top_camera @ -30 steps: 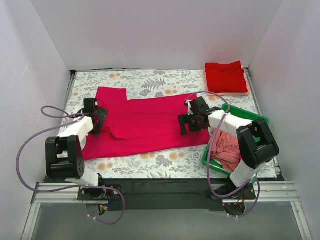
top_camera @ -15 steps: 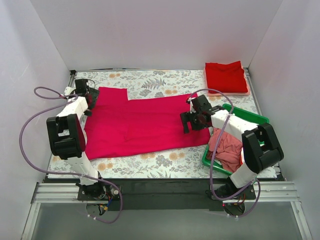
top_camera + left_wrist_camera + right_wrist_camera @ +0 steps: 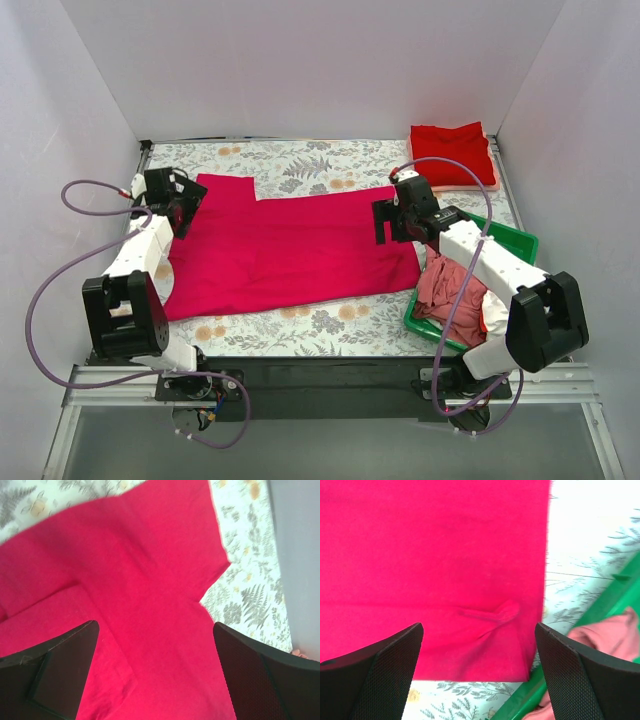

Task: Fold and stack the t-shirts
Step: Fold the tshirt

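A magenta-crimson t-shirt [image 3: 285, 245] lies spread flat on the floral table; it fills the left wrist view [image 3: 140, 605] and the right wrist view [image 3: 435, 570]. My left gripper [image 3: 184, 208] is open above its left sleeve end, holding nothing. My right gripper [image 3: 397, 220] is open above the shirt's right hem, near a small wrinkle [image 3: 495, 614], holding nothing. A brighter red t-shirt [image 3: 452, 155] lies folded at the back right. Dusty-pink and white shirts [image 3: 455, 295] lie crumpled in the green tray.
The green plastic tray [image 3: 510, 238] stands at the right, its rim [image 3: 615, 577] close beside the shirt's hem. White walls enclose the table on three sides. Purple cables loop from both arms.
The left gripper moved from the shirt's near left side back to the far left sleeve. The right gripper moved back and right along the hem. The shirt now lies flatter.
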Action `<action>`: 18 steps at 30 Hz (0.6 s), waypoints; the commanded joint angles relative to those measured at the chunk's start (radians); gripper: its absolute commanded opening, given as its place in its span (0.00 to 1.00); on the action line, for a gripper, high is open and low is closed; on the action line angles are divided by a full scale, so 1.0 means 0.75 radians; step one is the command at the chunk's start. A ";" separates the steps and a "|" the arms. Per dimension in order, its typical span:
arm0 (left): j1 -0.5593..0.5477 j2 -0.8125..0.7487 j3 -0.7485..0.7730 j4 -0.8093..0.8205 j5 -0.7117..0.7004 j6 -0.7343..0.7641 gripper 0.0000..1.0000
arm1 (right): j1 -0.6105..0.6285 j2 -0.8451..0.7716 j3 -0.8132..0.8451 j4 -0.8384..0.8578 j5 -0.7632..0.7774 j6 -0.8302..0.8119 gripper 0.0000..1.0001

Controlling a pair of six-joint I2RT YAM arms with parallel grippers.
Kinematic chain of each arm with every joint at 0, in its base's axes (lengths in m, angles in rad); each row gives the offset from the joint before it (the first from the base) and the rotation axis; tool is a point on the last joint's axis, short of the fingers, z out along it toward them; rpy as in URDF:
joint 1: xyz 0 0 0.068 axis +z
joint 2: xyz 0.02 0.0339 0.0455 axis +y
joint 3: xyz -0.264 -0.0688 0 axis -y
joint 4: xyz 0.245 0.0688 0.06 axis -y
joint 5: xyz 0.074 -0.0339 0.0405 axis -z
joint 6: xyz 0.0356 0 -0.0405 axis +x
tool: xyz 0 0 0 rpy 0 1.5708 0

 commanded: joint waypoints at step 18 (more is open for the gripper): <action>0.018 1.250 1.674 -0.356 -0.091 0.726 0.98 | -0.073 0.143 0.148 0.062 0.252 0.009 0.98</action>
